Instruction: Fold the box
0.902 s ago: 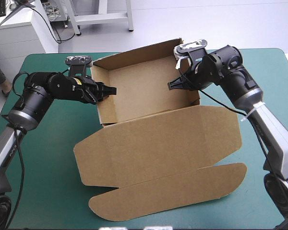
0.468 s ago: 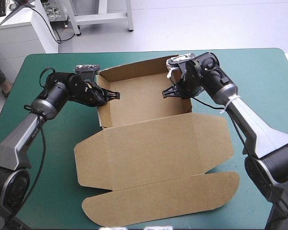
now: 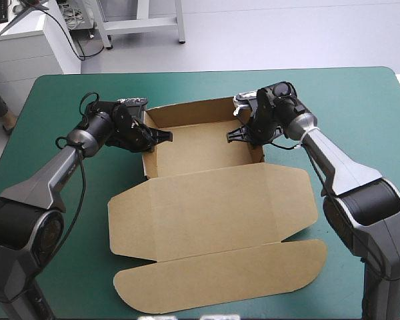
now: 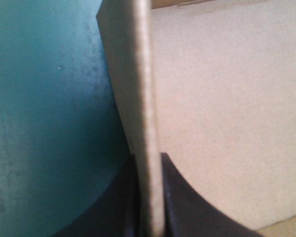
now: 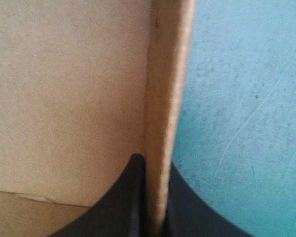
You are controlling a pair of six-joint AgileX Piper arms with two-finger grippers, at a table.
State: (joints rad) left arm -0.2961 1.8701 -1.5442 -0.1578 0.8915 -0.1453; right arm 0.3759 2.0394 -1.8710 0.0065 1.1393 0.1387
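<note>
Clamping opposite walls of the box (image 3: 200, 143) at upper centre, the left claw (image 3: 160, 136) and right claw (image 3: 235, 135) face each other; its lid (image 3: 213, 207) lies flat below.

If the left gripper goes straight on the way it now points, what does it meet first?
The box itself: the left gripper has its jaws shut on a raised wall, and that board runs on ahead between them. What lies beyond the wall is unclear.

Brown box (image 3: 213, 207), teal-green cover (image 3: 360, 100)
</note>
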